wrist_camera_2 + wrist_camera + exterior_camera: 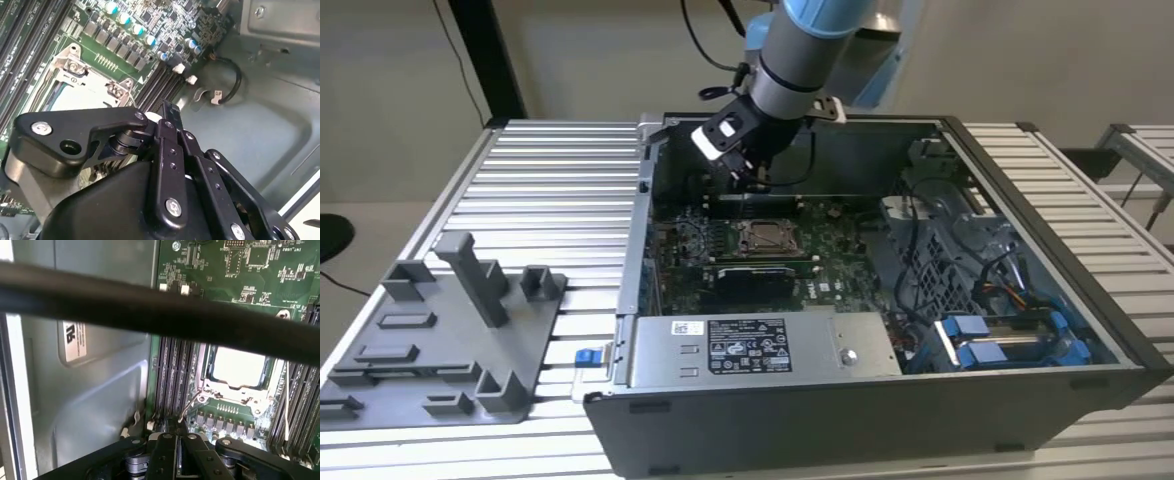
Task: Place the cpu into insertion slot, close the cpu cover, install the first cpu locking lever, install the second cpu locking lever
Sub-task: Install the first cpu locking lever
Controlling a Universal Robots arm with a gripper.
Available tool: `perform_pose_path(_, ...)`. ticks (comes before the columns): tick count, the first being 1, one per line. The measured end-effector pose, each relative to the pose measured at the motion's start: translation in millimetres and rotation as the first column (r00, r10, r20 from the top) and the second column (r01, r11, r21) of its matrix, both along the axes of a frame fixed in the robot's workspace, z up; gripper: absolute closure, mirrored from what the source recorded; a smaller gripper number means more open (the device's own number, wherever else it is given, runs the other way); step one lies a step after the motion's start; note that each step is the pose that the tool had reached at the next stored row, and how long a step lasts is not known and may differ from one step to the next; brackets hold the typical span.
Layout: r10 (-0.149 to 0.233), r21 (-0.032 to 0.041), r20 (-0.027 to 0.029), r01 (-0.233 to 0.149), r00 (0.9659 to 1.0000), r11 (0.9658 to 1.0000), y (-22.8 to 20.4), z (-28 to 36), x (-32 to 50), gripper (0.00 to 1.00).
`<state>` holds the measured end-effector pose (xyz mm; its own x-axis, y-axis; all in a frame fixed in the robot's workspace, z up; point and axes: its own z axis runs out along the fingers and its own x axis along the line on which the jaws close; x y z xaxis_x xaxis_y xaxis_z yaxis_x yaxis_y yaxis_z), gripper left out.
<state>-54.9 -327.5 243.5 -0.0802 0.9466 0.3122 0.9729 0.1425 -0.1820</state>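
CPU (237,367) lies seated in the insertion slot (743,240) at mid-board, with the cover (227,386) down over its edges. Arm (794,50) reaches from the far side into the open case (854,420), wrist tilted, with the gripper (750,178) low over the board's far edge, just beyond the slot. Fingers (170,440) are pressed together. A thin lever (190,405) slants from the slot corner to their tip; whether they touch it cannot be told. Memory slots (172,370) run beside the slot. Power supply (761,345) lies along the near wall. Case stands on a slatted metal table (547,170); a grey fixture (440,330) rests at the exterior view's left.
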Motion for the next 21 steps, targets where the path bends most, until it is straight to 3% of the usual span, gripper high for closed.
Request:
perform_pose_path(8, 0.0, -0.0003, -0.0215, 0.0, 0.9998, 1.0, -1.2, 0.2, 21.9, 1.0)
perform_pose_path(13, 0.0, -0.0002, -0.0307, 0.0, 0.9995, 1.0, -1.7, 0.1, 31.4, 1.0)
perform_pose_path(17, 0.0, -0.0002, -0.0298, 0.0, 0.9996, 1.0, -1.7, -0.1, 31.2, 1.0)
perform_pose_path(21, 0.0, -0.0002, -0.0159, 0.0, 0.9999, 1.0, -1.7, -5.9, 23.6, 1.0)
